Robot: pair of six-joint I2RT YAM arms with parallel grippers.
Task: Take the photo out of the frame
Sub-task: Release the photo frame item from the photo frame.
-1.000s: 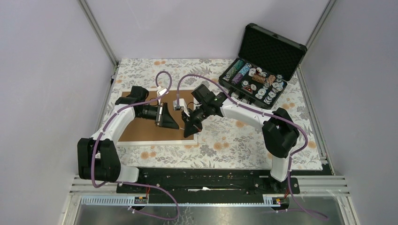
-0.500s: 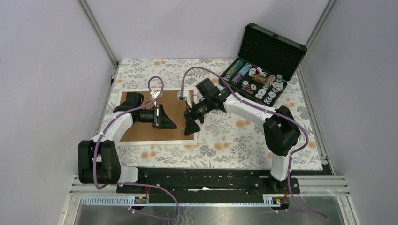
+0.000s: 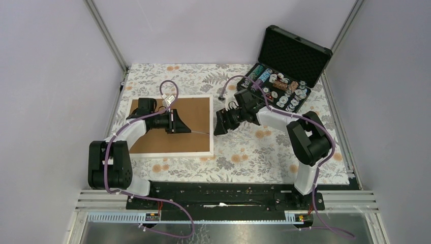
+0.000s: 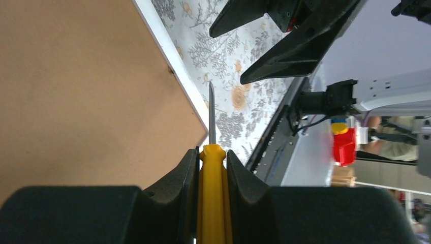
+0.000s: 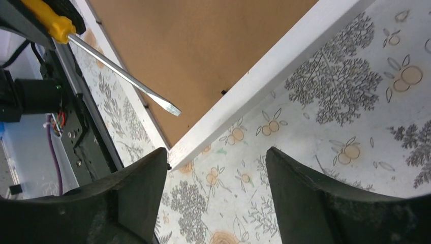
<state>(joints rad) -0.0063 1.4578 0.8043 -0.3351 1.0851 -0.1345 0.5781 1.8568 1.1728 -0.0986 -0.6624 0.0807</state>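
Observation:
The frame (image 3: 195, 108) lies face down on the floral cloth, brown back up with a narrow white border (image 5: 274, 76). The photo is hidden beneath the backing. My left gripper (image 3: 177, 123) hovers over the frame's middle, shut on the yellow handle of a screwdriver (image 4: 213, 193). Its steel blade (image 5: 122, 76) points right and ends just inside the frame's right edge. My right gripper (image 3: 221, 124) stands open over the cloth just right of the frame, nothing between its fingers (image 5: 142, 188). In the right wrist view the near right corner of the frame (image 5: 203, 46) sits by the left finger.
An open black case of poker chips (image 3: 277, 89) stands at the back right, close behind the right arm. Purple walls with metal posts close in the table on three sides. A black rail (image 3: 218, 195) runs along the near edge.
My right gripper has opened and drawn back to the right, off the frame's right edge. The left gripper, still holding the screwdriver, has shifted slightly back.

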